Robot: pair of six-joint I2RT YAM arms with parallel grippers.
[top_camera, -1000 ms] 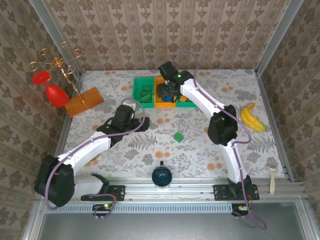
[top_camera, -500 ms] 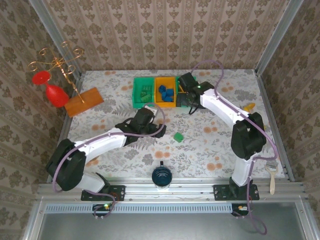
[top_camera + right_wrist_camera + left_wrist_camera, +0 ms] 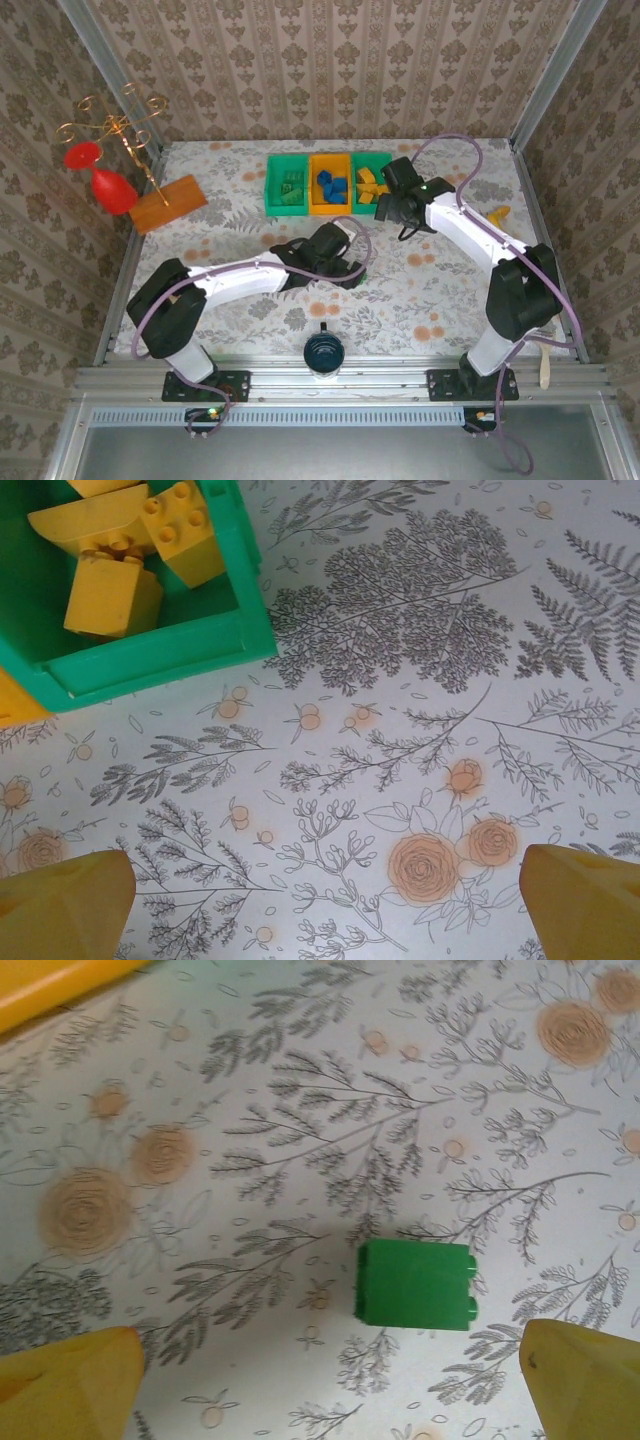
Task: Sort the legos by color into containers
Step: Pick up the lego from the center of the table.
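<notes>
Left arm has swung across from the left side to frame centre in the top view, and the right arm has backed off the bins to their right edge, jaws now spread. Left gripper (image 3: 345, 262) hangs over the one stray green brick (image 3: 415, 1283). In the left wrist view its yellow fingertips (image 3: 65, 1380) sit in the bottom corners, wide apart and holding nothing, with the brick on the tablecloth (image 3: 250, 1110) between them, right of centre and touching neither. Right gripper (image 3: 322, 905) is also wide open and empty, over bare cloth just beside the right green bin (image 3: 160, 645), which sits upper left in its wrist view with the yellow bricks (image 3: 100, 590) inside. Step in hand, as I judge it: reaching for the last loose brick, approach still under way, grasp not yet made. Next move likely needs a small shift to centre on the brick, a drop, a close across its short sides, then a carry to the left green bin (image 3: 270, 185), where the other green bricks (image 3: 293, 186) lie. Blue bricks (image 3: 331, 184) are in the orange middle bin (image 3: 312, 185). The stray brick is small, boxy, solid green, lying on its side with two stud bumps on its right edge. Sorting looks nearly finished.
</notes>
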